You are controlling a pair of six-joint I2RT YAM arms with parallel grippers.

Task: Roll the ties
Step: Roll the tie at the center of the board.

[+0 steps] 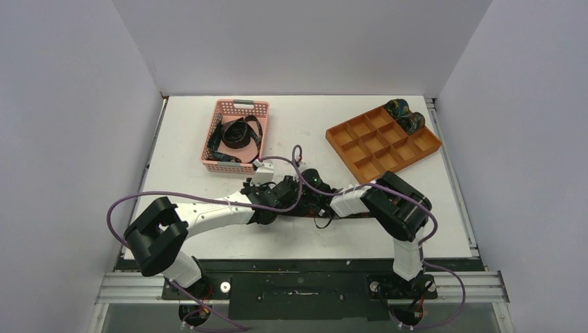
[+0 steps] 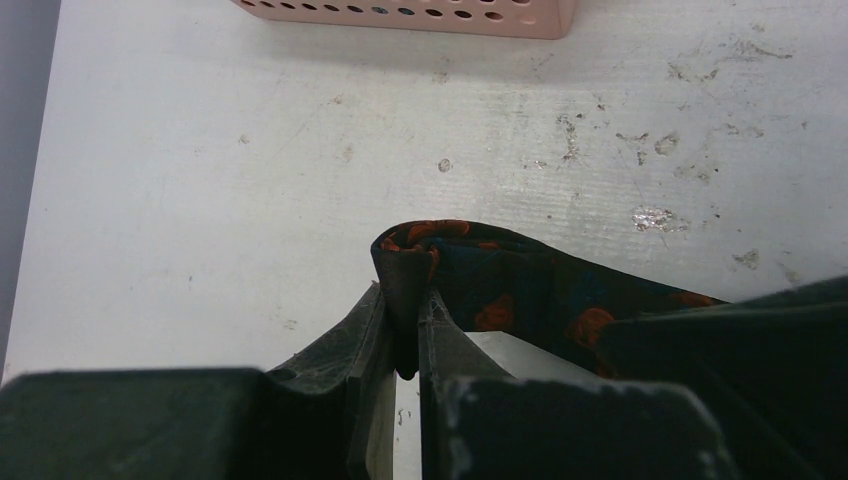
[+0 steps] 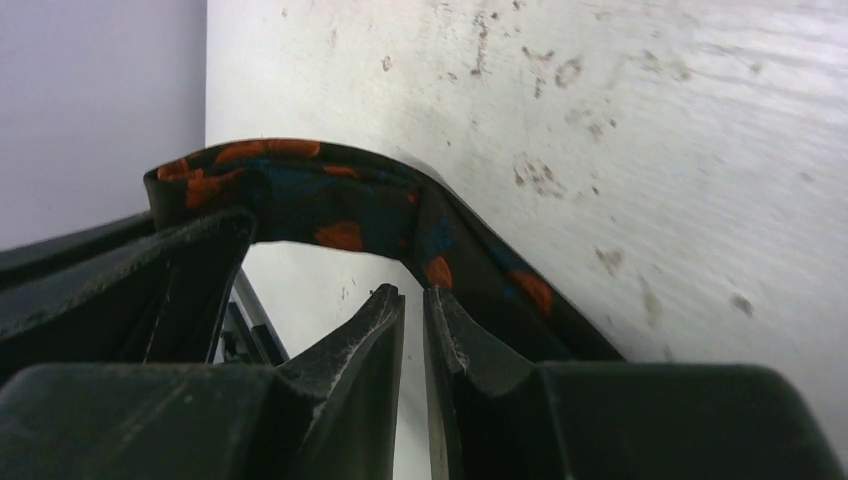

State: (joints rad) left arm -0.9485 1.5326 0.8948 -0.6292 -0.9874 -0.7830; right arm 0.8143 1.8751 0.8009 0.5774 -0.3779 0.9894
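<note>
A dark tie with orange-red motifs (image 1: 350,216) lies as a strip on the table in front of the arms. My left gripper (image 2: 405,300) is shut on the tie's folded end (image 2: 520,280), and the fabric sticks up between its fingers. In the top view the left gripper (image 1: 276,196) meets my right gripper (image 1: 305,191) at mid-table. The right gripper (image 3: 413,295) has its jaws almost together with nothing between them. The tie (image 3: 330,200) arches just past its fingertips and touches the right one. Two rolled ties (image 1: 404,114) sit in the orange tray's far corner.
A pink mesh basket (image 1: 241,105) at the back left holds several loose dark ties (image 1: 236,135); its wall shows in the left wrist view (image 2: 420,15). The orange compartment tray (image 1: 378,142) stands at the back right. White walls surround the table.
</note>
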